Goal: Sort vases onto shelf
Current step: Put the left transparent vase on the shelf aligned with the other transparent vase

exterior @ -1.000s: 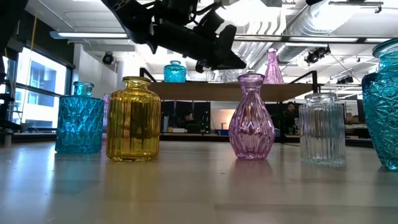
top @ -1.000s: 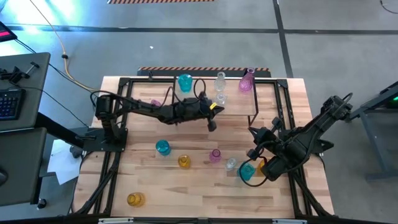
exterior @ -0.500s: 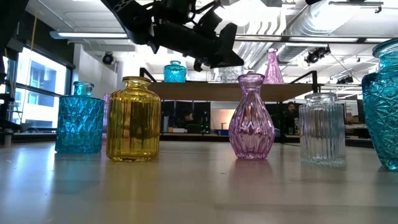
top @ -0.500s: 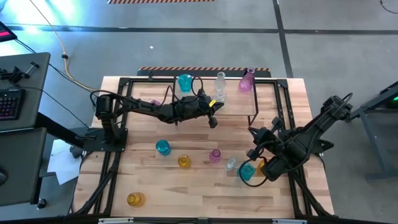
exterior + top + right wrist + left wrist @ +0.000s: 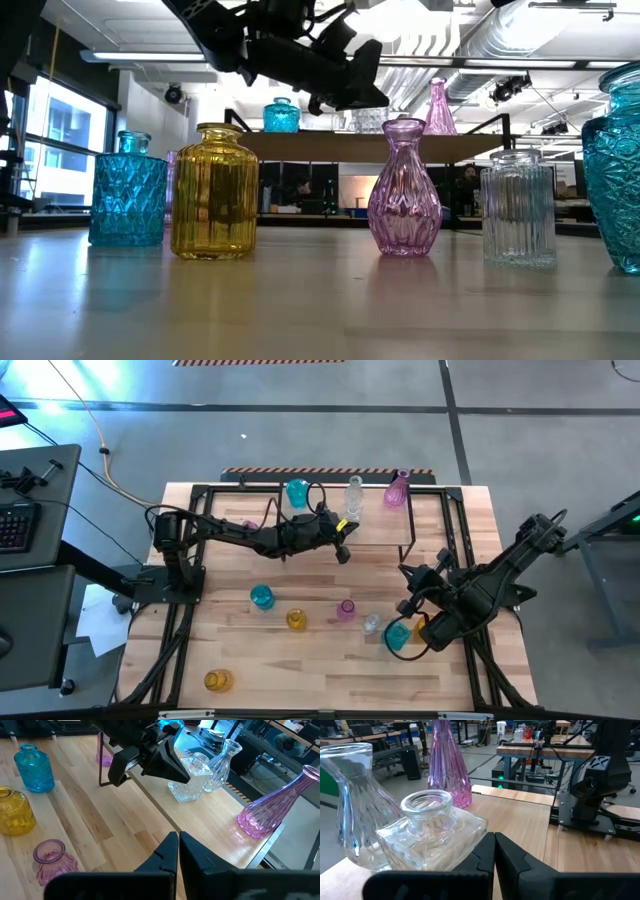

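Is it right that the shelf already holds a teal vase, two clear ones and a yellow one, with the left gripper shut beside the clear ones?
Not quite. The fourth vase on the shelf is pink-purple, not yellow, as the high view shows. The teal vase, the two clear ones and the shut left gripper beside them are as you say.

1. The vases are glossy translucent glass, ribbed or diamond-cut.
2. The square bottle is clear, shiny glass.
3. The shelf top is pale, smooth wood.
4. The table is light, matt wooden planks.
5. Both arms look matt dark plastic.
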